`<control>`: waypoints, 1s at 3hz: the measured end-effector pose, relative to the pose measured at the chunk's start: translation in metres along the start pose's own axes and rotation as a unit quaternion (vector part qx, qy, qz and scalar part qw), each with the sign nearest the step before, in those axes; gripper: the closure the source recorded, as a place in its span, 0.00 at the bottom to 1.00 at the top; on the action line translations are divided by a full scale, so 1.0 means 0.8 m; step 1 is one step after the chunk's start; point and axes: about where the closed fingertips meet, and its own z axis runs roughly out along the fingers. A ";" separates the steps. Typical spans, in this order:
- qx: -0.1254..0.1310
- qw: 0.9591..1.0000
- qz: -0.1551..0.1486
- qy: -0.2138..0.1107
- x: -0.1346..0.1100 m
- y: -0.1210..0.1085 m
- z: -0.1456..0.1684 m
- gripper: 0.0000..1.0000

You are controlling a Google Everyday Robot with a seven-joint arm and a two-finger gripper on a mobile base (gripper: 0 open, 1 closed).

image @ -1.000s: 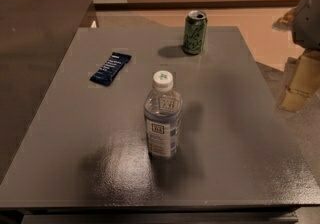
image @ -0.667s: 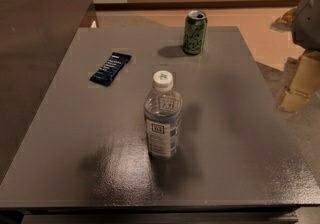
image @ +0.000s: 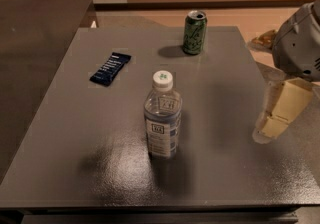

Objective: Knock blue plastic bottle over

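Note:
The blue plastic bottle (image: 163,117) stands upright near the middle of the grey table (image: 75,118). It is clear with a bluish tint, a white cap with a green mark and a blue-and-white label. My gripper (image: 272,127) is at the right edge of the view, cream-coloured under a grey-white wrist, pointing down and left over the table's right edge. It is well to the right of the bottle and does not touch it. It holds nothing that I can see.
A green drink can (image: 194,32) stands upright at the table's back, behind the bottle. A flat dark blue snack wrapper (image: 110,68) lies at the back left. A darker counter (image: 35,33) adjoins on the left.
My gripper has moved down and to the left, closer to the table's right edge. The bottle, can and wrapper have not moved.

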 end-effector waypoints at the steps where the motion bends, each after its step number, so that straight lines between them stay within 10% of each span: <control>1: -0.021 0.999 -0.011 -0.036 -0.026 0.027 0.028 0.00; 3: -0.047 0.994 -0.003 -0.094 -0.092 0.059 0.086 0.00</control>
